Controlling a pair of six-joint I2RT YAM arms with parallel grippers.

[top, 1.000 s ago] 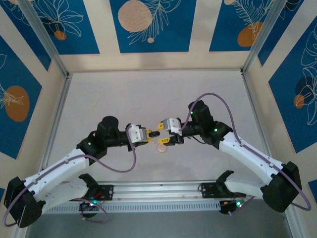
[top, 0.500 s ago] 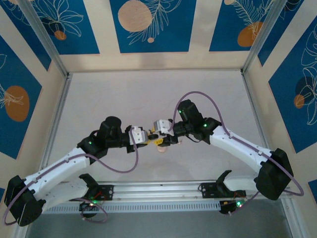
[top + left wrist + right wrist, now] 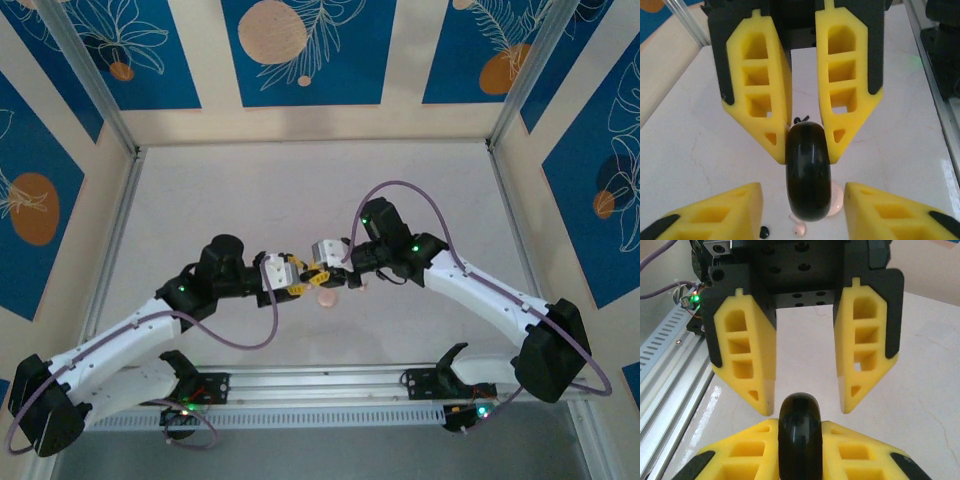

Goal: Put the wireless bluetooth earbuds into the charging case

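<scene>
Yellow fingers of the right claw (image 3: 800, 432) squeeze the black case (image 3: 808, 172), held on edge. The left claw (image 3: 804, 192) is open, holding nothing. Under them, toward the near edge of the table (image 3: 695, 130), by the pink case (image 3: 838, 202), lie a pink bud (image 3: 799, 229) and a black bud (image 3: 764, 232). They look tiny, light, hard and slippery, so pinch one gently across its head. The buds are too small to tell which way their stems point.
</scene>
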